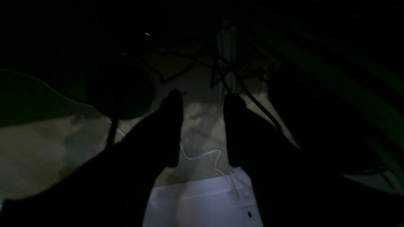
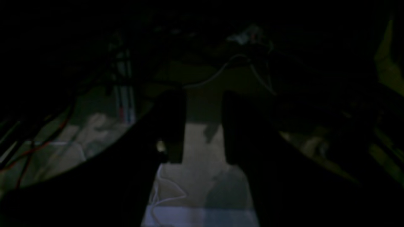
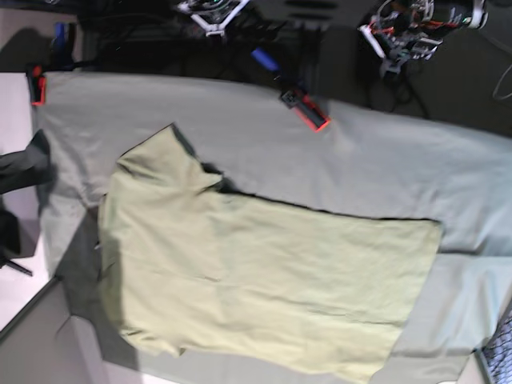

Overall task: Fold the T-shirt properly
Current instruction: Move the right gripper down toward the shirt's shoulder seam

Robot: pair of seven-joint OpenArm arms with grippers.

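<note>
The T-shirt, light olive-green, lies spread flat on the grey-green tablecloth, with its sleeves and collar end toward the left in the base view. One sleeve points to the back. Both arms sit behind the table's far edge, away from the shirt: the right arm at top left, the left arm at top right. In the dark wrist views the left gripper and the right gripper are open and empty, pointing at the floor. The shirt's white tag is not visible.
Red clamps hold the tablecloth at the far edge. A dark garment lies at the left edge. Cables and a white board lie on the floor below the grippers.
</note>
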